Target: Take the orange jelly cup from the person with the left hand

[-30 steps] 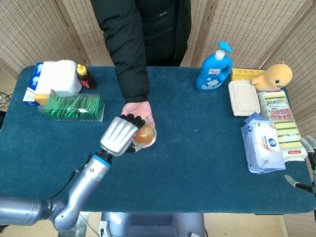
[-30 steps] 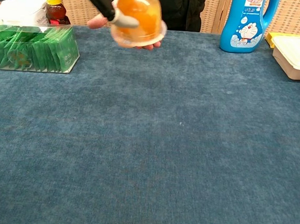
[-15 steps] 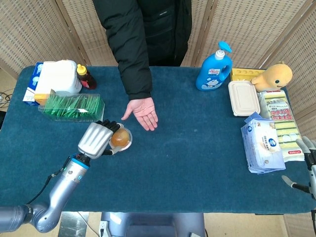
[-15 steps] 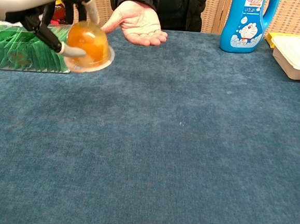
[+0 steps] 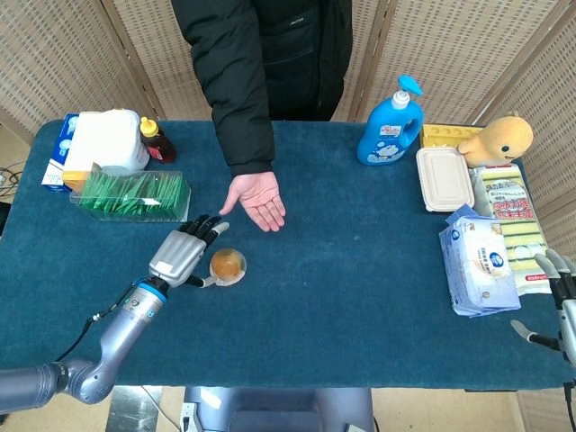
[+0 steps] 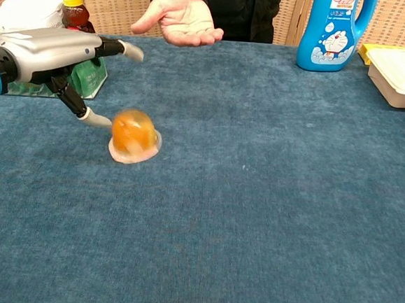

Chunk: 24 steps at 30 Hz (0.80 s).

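Observation:
The orange jelly cup [image 5: 228, 265] [image 6: 134, 133] sits dome-up on the blue tablecloth and looks blurred in the chest view. My left hand [image 5: 183, 255] [image 6: 53, 48] is just to its left with the fingers spread; only the thumb tip is close to the cup, and nothing is gripped. The person's hand [image 5: 258, 200] [image 6: 178, 15] hovers palm-up and empty beyond the cup. My right hand [image 5: 558, 301] shows at the far right table edge with fingers apart, holding nothing.
A clear box of green packets [image 5: 133, 196] lies behind my left hand, with a sauce bottle [image 5: 155, 139] and white container [image 5: 106, 139] further back. A blue bottle [image 5: 390, 126] [image 6: 335, 28], lunch box [image 5: 445, 178] and tissue packs [image 5: 481, 261] fill the right side.
My left hand carried the cup away from the person's palm toward the near left, then let it go. The cup now rests on the cloth and the fingers have opened.

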Tool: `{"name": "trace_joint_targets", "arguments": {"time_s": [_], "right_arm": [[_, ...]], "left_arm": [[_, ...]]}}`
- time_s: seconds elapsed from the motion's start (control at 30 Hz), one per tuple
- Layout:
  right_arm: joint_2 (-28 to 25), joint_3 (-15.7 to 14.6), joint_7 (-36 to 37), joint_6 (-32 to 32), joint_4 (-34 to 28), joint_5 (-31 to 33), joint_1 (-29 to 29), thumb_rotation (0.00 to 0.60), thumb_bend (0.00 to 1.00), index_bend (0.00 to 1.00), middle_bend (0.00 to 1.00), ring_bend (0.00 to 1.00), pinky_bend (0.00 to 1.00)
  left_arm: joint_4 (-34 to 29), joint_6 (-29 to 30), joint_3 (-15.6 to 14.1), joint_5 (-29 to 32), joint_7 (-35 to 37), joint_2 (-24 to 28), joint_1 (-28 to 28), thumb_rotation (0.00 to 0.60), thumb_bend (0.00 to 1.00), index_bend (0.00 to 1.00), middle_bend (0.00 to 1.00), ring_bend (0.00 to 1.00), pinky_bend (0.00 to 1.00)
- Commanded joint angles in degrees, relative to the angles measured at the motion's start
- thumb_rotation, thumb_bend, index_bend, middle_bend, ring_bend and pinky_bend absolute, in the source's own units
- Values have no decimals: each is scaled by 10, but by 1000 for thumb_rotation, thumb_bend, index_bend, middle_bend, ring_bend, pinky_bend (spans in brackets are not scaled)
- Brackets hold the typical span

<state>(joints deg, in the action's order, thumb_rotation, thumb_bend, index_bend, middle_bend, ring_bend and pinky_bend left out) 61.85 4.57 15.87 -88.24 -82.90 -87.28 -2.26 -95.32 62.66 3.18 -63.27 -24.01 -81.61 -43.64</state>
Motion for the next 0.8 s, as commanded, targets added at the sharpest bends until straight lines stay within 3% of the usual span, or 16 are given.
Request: {"name": "trace_joint_targets", "arguments": {"time_s": [0.03, 0.27, 0.47, 0.6, 0.8], "right_arm": [[0, 0, -1, -2, -1, -1, 0, 600, 27, 0, 3, 39, 125], [-1, 0, -2, -5, -3, -1, 2, 600, 28, 0, 4, 39, 125], [-4, 3, 9, -10, -2, 4, 5, 600, 28, 0, 4, 39, 126], [-4, 5, 10, -16, -1, 4, 8, 600, 27, 0, 4, 39, 126], [-3, 3, -4, -21, -7, -2, 9, 600, 28, 0, 4, 39, 126]], "left_arm": [[-14, 13, 1, -18, 13, 13, 12, 600, 75, 0, 0, 0, 96], [-56, 84, -29, -110, 70, 77, 72, 600, 73, 0, 0, 0, 83], [-29, 228, -81, -177, 127, 128, 192, 600, 55, 0, 0, 0, 33], [10, 289, -93, -163, 192, 138, 268, 600, 31, 0, 0, 0, 0], [33, 281, -92, -147, 251, 157, 308, 600, 26, 0, 0, 0, 0]]}}
